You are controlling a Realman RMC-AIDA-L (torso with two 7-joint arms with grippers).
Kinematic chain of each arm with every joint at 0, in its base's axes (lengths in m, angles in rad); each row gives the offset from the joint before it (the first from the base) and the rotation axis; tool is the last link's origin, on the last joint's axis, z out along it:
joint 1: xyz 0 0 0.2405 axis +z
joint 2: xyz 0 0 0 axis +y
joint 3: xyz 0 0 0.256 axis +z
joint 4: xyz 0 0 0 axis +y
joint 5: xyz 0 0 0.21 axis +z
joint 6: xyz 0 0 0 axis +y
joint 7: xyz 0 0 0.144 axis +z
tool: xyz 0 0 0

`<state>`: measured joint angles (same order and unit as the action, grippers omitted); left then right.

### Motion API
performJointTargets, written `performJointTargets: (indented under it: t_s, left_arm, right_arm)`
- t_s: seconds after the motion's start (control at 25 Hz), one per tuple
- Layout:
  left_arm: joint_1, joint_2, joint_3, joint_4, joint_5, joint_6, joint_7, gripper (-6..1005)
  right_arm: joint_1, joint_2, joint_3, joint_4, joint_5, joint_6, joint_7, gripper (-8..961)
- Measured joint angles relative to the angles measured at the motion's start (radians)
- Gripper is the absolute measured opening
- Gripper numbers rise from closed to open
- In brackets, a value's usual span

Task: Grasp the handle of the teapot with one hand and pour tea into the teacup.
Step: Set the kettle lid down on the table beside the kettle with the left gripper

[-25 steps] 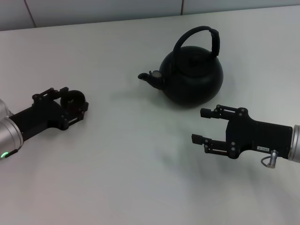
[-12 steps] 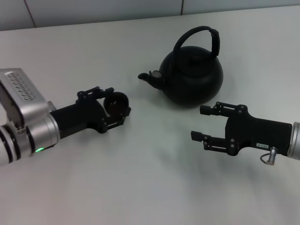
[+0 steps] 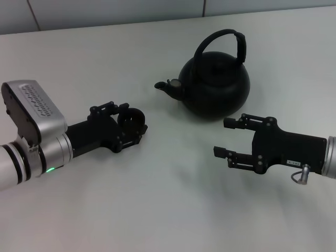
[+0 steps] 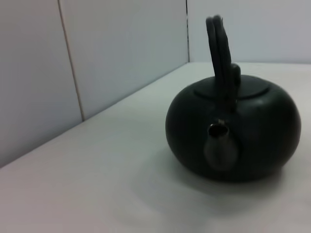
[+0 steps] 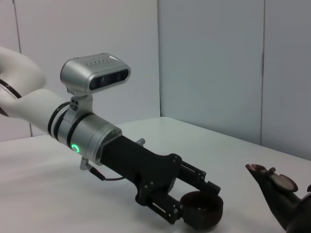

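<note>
The teapot (image 3: 215,88) sits upright toward the far side of the white tabletop (image 3: 157,199), its short spout (image 3: 169,87) pointing toward the robot's left. It is a squat, matte-black, kettle-like pot that looks rigid and probably heavy for its size, more so if there is tea in it. The round body offers no purchase for a two-fingered claw. The place to take it is the handle (image 3: 226,39), a tall arched hoop standing over the lid with a thicker ribbed band down the side away from the spout. A grip near the top of the arch should keep the pot hanging level, and the ribbed band looks less likely to slip; a hold low on one side would likely let the pot swing.

The teacup (image 3: 132,119) is a tiny black handleless bowl, surely light and easy to tip. It stands between the fingers of the left hand (image 3: 128,125), which are open around it, on the tabletop, in front of the spout and to its left, a little apart from it. The right wrist view shows the cup (image 5: 201,209) standing loose between those fingers, with the spout tip close by.

The right hand (image 3: 224,138) hovers in front of the teapot's right side, near the body but not touching, its fingers spread apart and holding nothing. It sits well below the handle's arch, so I judge it has to rise and reach in before it can close on the hoop.
</note>
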<state>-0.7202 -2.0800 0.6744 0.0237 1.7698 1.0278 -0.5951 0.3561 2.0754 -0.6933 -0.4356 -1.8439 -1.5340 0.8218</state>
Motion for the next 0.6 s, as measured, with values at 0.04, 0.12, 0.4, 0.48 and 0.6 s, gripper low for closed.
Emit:
performJointTargets:
  t_s: [0.04,0.12,0.4,0.48,0.6]
  left_arm:
    - [-0.001,0.0,-0.002,-0.004,0.0,-0.004,0.004,759]
    - [-0.001,0.0,-0.006,-0.008,0.0,-0.003,0.004,766]
    - [0.001,0.0,-0.023,-0.01,0.0,0.003,0.005,792]
    - [0.001,0.0,-0.023,-0.01,0.002,0.003,0.005,799]
    - [0.0,0.0,-0.023,-0.01,0.003,0.003,0.005,810]
  right_arm:
    - [0.0,0.0,0.0,0.0,0.0,0.0,0.0,704]
    - [0.001,0.0,0.001,0.0,0.0,0.0,0.0,704]
    - [0.004,0.0,0.002,0.0,0.0,0.0,0.0,704]
    - [0.007,0.0,0.002,0.0,0.0,0.0,0.001,704]
    - [0.008,0.0,0.002,0.0,0.0,0.0,0.004,704]
